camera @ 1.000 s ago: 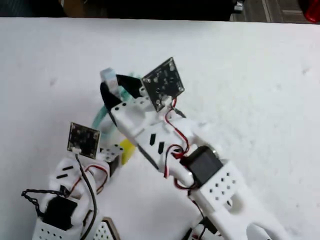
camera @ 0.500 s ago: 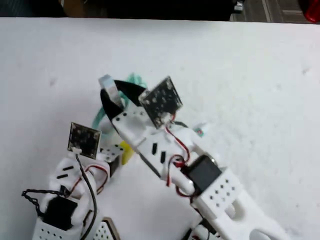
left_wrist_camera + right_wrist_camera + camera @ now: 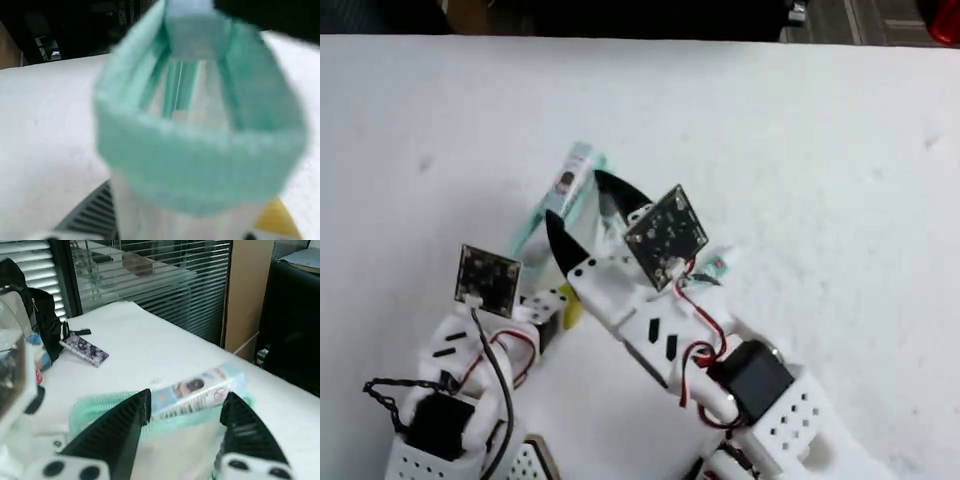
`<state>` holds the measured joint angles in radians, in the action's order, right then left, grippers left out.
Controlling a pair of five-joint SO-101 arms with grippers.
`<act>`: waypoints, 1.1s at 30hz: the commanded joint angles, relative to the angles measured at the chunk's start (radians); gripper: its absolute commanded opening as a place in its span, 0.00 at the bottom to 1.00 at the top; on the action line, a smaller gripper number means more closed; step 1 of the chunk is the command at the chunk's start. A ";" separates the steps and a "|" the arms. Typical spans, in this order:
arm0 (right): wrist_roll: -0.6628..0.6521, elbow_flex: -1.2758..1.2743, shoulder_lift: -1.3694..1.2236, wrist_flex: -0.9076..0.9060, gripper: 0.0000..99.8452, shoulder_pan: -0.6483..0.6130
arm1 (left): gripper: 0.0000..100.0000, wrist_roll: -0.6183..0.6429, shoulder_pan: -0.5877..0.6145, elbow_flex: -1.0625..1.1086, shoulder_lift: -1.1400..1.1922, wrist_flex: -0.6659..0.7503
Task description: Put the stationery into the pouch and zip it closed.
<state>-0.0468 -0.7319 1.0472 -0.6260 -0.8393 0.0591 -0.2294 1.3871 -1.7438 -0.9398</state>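
A: Right gripper?
B: Jaws spread wide, one on either side of the light-blue rectangular cardboard box.
A: Box position?
B: At the far rim of the clear pouch with green mesh edging. Its mouth is open, centre-left on the white table.
A: Left gripper?
B: At the pouch's near end; cannot tell its grip.

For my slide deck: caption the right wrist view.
Open right gripper above a stationery box resting on the rim of the mint-green pouch.
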 commanded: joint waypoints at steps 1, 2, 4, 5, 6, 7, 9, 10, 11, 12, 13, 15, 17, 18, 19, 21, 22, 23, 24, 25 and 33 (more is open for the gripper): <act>-0.009 0.094 0.016 -0.002 0.19 -0.007 | 0.28 -0.006 -0.010 -0.044 0.008 -0.003; -0.009 0.109 0.012 -0.001 0.19 -0.005 | 0.28 -0.006 -0.010 -0.044 0.008 -0.003; -0.008 0.152 0.001 0.001 0.19 0.015 | 0.28 -0.006 -0.010 -0.044 0.008 -0.005; -0.002 0.178 -0.008 0.001 0.19 0.039 | 0.28 -0.006 -0.010 -0.044 0.008 -0.005; 0.000 0.209 -0.022 0.001 0.19 0.067 | 0.28 -0.006 -0.010 -0.044 0.008 -0.005; 0.000 0.241 -0.045 0.001 0.19 0.091 | 0.28 -0.008 -0.010 -0.044 0.008 -0.005; 0.000 0.301 -0.116 0.001 0.19 0.127 | 0.28 -0.008 -0.015 -0.044 0.008 -0.005; 0.000 0.328 -0.163 -0.001 0.19 0.142 | 0.28 -0.008 -0.015 -0.044 0.008 -0.005; 0.000 0.359 -0.216 -0.004 0.19 0.159 | 0.28 -0.008 -0.015 -0.044 0.008 -0.005; 0.000 0.388 -0.269 -0.005 0.19 0.180 | 0.28 -0.008 -0.015 -0.044 0.008 -0.005; 0.003 0.419 -0.321 -0.007 0.18 0.208 | 0.28 -0.008 -0.013 -0.044 0.008 -0.006; 0.061 0.483 -0.418 -0.007 0.13 0.268 | 0.28 -0.008 -0.010 -0.044 0.008 -0.006; 0.141 0.537 -0.498 -0.007 0.05 0.321 | 0.28 -0.008 -0.012 -0.044 0.008 -0.006; 0.163 0.557 -0.532 -0.008 0.01 0.337 | 0.28 -0.008 -0.013 -0.044 0.008 -0.006; 0.161 0.572 -0.564 -0.016 0.02 0.341 | 0.28 -0.008 -0.013 -0.044 0.008 -0.006; 0.163 0.597 -0.605 -0.068 0.04 0.323 | 0.28 -0.008 -0.015 -0.044 0.008 -0.006; 0.163 0.603 -0.619 -0.094 0.04 0.309 | 0.28 -0.009 -0.015 -0.044 0.008 -0.006; 0.163 0.609 -0.628 -0.120 0.03 0.291 | 0.28 -0.009 -0.015 -0.044 0.008 -0.006; 0.163 0.612 -0.633 -0.148 0.02 0.274 | 0.28 -0.009 -0.015 -0.044 0.008 -0.006; 0.163 0.612 -0.631 -0.176 0.02 0.259 | 0.28 -0.009 -0.015 -0.044 0.008 -0.005; 0.161 0.611 -0.533 -0.311 0.02 0.151 | 0.28 -0.009 -0.015 -0.044 0.008 -0.005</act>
<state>0.1066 -0.1565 0.4411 -0.9175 -0.6444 0.0591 -0.2294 1.3871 -1.7438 -0.9413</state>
